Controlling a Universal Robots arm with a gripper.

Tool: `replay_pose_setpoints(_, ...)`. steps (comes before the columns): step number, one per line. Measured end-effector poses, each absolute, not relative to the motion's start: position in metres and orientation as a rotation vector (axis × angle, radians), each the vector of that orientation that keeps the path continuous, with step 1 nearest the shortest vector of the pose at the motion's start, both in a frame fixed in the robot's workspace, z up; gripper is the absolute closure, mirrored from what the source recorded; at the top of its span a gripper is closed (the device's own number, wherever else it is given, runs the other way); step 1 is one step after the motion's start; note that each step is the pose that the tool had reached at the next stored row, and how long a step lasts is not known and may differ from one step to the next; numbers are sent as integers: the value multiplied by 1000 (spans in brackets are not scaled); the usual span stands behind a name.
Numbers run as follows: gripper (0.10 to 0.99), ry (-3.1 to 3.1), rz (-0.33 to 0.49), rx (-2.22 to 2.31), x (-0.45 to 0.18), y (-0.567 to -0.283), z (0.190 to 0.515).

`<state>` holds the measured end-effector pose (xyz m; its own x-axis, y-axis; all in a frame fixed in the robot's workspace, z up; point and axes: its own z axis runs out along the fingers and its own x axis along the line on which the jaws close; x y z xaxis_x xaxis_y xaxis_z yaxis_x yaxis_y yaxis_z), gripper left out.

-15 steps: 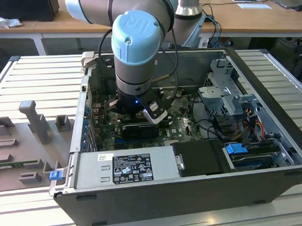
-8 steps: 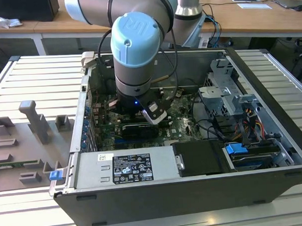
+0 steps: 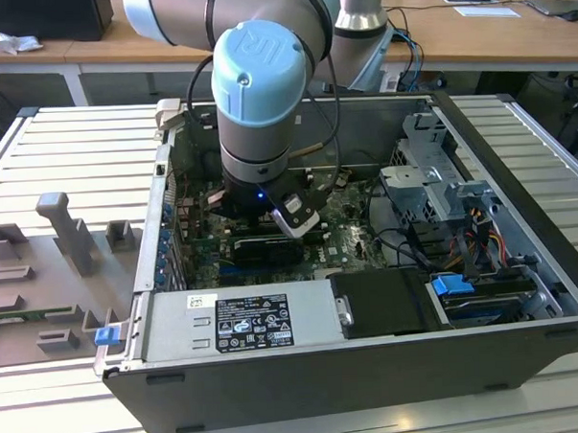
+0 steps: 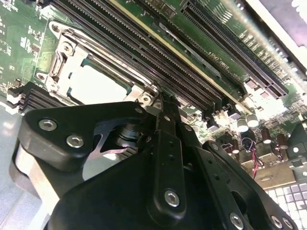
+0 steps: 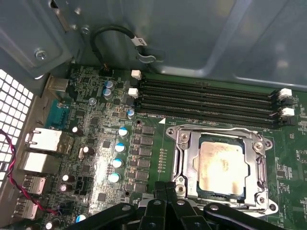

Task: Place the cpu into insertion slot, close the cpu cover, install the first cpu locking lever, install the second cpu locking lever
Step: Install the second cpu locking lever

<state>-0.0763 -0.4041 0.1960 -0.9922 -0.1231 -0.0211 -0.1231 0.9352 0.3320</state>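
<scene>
The cpu [image 5: 221, 165] lies flat in the insertion slot [image 5: 242, 194] on the green motherboard, its pale top showing through the cut-out of the cpu cover [image 5: 184, 153]. The silver cover is folded down flat over the chip; cpu [image 4: 98, 84] and cover [image 4: 72, 62] look the same in the second wrist view. A thin metal lever rod [image 5: 216, 128] runs along the socket's edge beside the memory slots. My gripper [image 5: 166, 188] is shut, with its fingertips at one corner of the socket and nothing visible between them. The gripper [image 4: 160, 100] shows there in both wrist views. In the exterior view the arm's wrist [image 3: 257, 132] stands over the open computer case.
Long black memory slots [image 5: 206, 98] lie just beyond the socket, with capacitors [image 5: 117, 163] and rear ports [image 5: 43, 143] to one side. A power supply [image 3: 246, 324] and a drive cage [image 3: 441, 186] hem in the board. Grey fixtures [image 3: 64, 236] stand on the table at the exterior view's left.
</scene>
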Motion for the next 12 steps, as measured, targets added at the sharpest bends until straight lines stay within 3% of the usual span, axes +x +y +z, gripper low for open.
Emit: replay_pose_setpoints(12, 980, -3090, -530, 196, -76, -404, 204)
